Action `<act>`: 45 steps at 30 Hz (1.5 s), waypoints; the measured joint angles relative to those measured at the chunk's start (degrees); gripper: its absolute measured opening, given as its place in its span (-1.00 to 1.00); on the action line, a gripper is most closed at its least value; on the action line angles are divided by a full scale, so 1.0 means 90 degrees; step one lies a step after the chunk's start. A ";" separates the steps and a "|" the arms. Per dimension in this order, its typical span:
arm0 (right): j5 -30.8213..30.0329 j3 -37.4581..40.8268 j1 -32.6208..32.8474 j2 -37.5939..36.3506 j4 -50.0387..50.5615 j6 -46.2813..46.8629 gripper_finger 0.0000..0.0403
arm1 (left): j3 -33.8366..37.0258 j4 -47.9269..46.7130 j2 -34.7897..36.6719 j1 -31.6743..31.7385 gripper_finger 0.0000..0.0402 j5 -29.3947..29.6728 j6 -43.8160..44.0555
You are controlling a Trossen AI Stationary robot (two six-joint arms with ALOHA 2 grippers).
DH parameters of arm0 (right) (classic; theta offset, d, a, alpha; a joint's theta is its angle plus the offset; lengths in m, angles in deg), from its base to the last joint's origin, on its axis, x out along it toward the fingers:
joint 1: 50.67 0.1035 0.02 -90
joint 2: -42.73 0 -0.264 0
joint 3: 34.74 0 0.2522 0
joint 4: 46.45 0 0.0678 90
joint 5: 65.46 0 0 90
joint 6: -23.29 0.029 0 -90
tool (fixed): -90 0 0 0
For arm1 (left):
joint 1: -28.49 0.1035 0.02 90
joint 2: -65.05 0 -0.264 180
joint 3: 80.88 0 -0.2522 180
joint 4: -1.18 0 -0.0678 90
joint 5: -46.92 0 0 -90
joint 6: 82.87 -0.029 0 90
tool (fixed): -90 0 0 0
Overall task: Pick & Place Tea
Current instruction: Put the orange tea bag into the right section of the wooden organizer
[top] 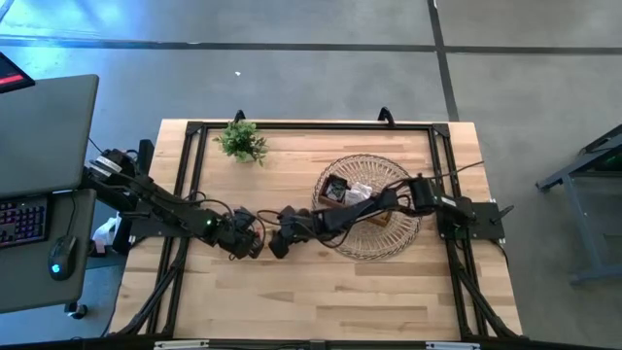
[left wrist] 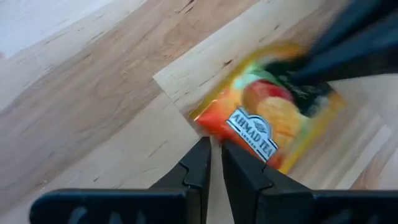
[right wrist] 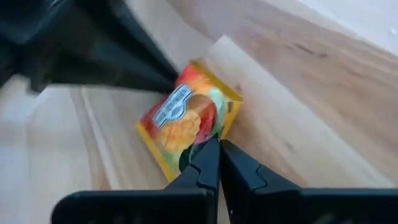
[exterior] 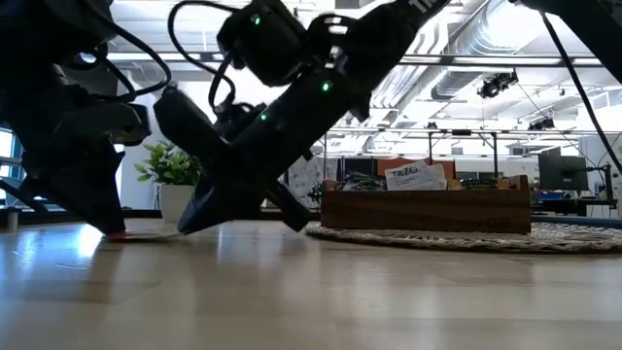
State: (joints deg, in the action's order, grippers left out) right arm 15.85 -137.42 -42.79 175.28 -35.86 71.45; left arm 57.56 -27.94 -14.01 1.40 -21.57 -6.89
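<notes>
One orange tea packet (right wrist: 186, 121) lies pinched between right gripper (right wrist: 217, 149) and left gripper (left wrist: 216, 152) tips

the left gripper (top: 251, 243) and right gripper (top: 275, 245) meet tip to tip over one orange tea packet (left wrist: 268, 124), each blocking the other's way forward. to both sides of the jaws the wooden table (top: 321, 292) lies bare. behind the right jaws the wicker basket (top: 389, 248) with its wooden tray (exterior: 428, 209) stands in the way. the small green plant (top: 242, 142) stands well apart.
</notes>
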 joint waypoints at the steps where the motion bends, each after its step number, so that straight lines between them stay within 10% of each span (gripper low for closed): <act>1: -0.0023 -0.0004 0.0036 -0.0046 0.0103 -0.0064 -0.98 | -0.0003 -0.0082 0.0000 -0.0001 -0.78 -0.0014 0.0078; 12: -0.1830 -0.0016 0.0691 -0.1959 0.3042 -0.1112 -0.99 | 0.0002 -0.0416 -0.0002 -0.0211 -0.78 0.0341 0.0480; 20: -0.2599 -0.0031 0.1185 -0.3531 0.5811 -0.3731 -0.99 | 0.0006 -0.0451 0.0000 -0.0209 -0.78 0.0377 0.0426; 30: -0.2791 -0.0023 0.0870 -0.3948 0.9415 -0.3155 -0.99 | 0.0021 -0.0511 -0.0007 -0.0209 -0.78 0.0848 -0.0087; 45: -0.1887 -0.0023 0.0183 -0.3919 0.9604 -0.3213 -0.99 | 0.0035 -0.0718 -0.0014 -0.0197 -0.78 0.1292 -0.0088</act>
State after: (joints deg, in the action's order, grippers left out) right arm -1.13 -137.63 -41.15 140.01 50.57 42.53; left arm 57.88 -34.40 -14.14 -0.37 -9.94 -7.69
